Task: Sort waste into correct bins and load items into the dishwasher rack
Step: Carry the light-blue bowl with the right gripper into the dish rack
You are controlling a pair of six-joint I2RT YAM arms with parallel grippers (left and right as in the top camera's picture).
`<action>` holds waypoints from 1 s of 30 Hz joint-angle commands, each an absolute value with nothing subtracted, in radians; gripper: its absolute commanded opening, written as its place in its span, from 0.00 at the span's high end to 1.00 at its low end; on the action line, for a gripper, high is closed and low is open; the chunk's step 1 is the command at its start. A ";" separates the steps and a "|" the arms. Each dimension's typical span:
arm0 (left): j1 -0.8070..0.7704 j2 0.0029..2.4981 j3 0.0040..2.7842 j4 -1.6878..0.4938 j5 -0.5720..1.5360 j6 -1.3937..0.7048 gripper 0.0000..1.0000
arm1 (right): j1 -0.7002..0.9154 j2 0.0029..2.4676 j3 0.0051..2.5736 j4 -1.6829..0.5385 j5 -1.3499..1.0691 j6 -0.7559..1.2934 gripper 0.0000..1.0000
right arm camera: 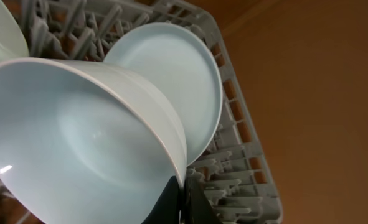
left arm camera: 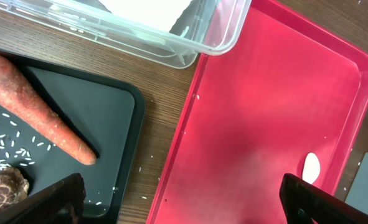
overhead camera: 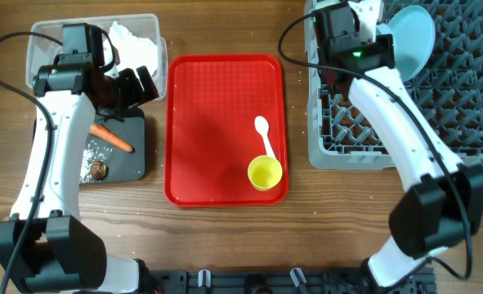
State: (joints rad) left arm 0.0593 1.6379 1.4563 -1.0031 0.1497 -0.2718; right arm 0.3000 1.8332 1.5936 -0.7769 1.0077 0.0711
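The left arm point(overhead camera: 49, 155) and right arm point(overhead camera: 400, 118) pair white links with black joint housings and looping black cables.

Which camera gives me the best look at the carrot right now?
Left wrist: the carrot lies large and sharp on the black tray, rice grains beside it, though its thick end runs off frame. Overhead shows it only partly, and small. Right wrist shows none of it, only the bowl and rack.

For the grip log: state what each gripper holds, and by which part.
Right gripper pinches the light blue round bowl by its rim. Left gripper is open, holding nothing.
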 commanded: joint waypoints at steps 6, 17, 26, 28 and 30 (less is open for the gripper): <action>0.066 1.623 1.472 -1.003 0.144 -0.274 0.00 | 0.303 1.913 1.605 -0.680 1.108 0.018 0.96; 0.066 1.623 1.472 -1.003 0.144 -0.273 0.00 | 0.303 1.953 1.603 -0.618 1.100 -0.036 0.96; 0.066 1.623 1.472 -1.003 0.144 -0.274 0.00 | 0.303 2.019 1.603 -0.528 1.100 -0.158 0.96; 0.066 1.623 1.472 -1.003 0.144 -0.274 0.00 | 0.303 2.019 1.603 -0.535 1.100 -0.162 0.96; 0.066 1.623 1.472 -1.003 0.144 -0.273 0.00 | 0.307 2.019 1.603 -0.540 1.100 -0.212 0.96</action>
